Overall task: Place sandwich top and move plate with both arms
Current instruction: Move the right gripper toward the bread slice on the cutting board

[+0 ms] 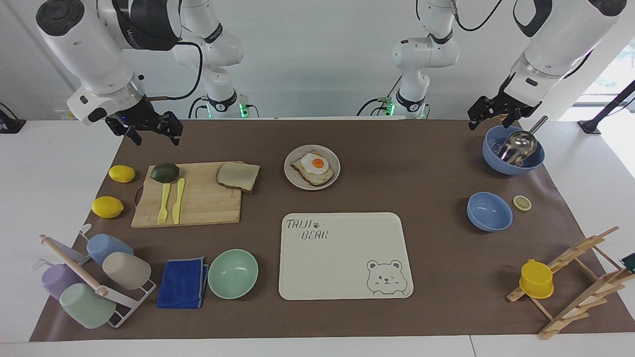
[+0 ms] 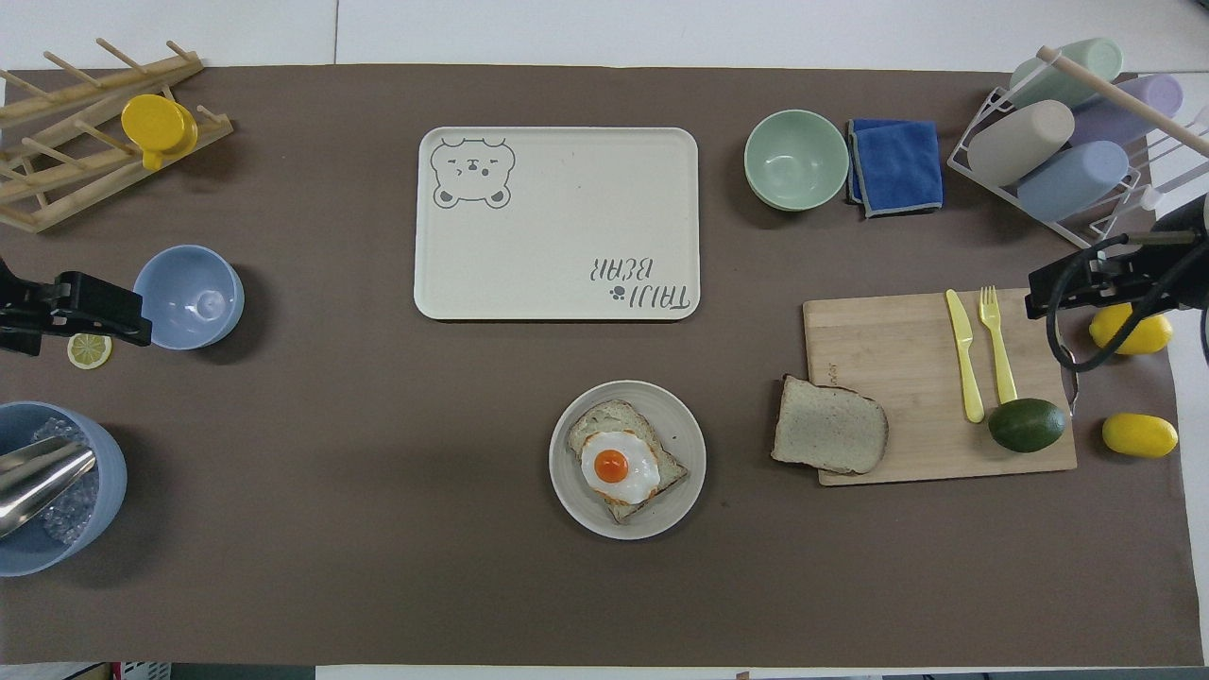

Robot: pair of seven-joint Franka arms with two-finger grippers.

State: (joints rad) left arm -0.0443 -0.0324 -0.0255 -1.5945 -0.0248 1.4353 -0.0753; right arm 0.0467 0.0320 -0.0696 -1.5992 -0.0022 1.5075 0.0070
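The sandwich top [image 1: 238,176] is a plain bread slice lying on the corner of a wooden cutting board [image 1: 198,203], overhanging the edge toward the plate; it also shows in the overhead view [image 2: 829,437]. The beige-grey plate [image 1: 296,181] sits mid-table beside the board and holds a slice topped with a fried egg [image 1: 313,167]; the plate [image 2: 687,430] and egg slice [image 2: 623,465] also show from overhead. My right gripper [image 1: 155,134] hangs open and empty in the air over the right arm's end of the board. My left gripper [image 1: 492,120] hangs open and empty by a blue bowl with a metal scoop [image 1: 513,148].
A cream bear-print tray [image 1: 342,258] lies farther from the robots than the plate. A mint bowl [image 1: 232,273] and blue cloth [image 1: 182,282] lie beside it. On the board are a yellow fork and knife [image 1: 171,201] and an avocado [image 1: 164,172]. Two lemons, a cup rack, a second blue bowl [image 1: 489,211] and a wooden rack stand at the table's ends.
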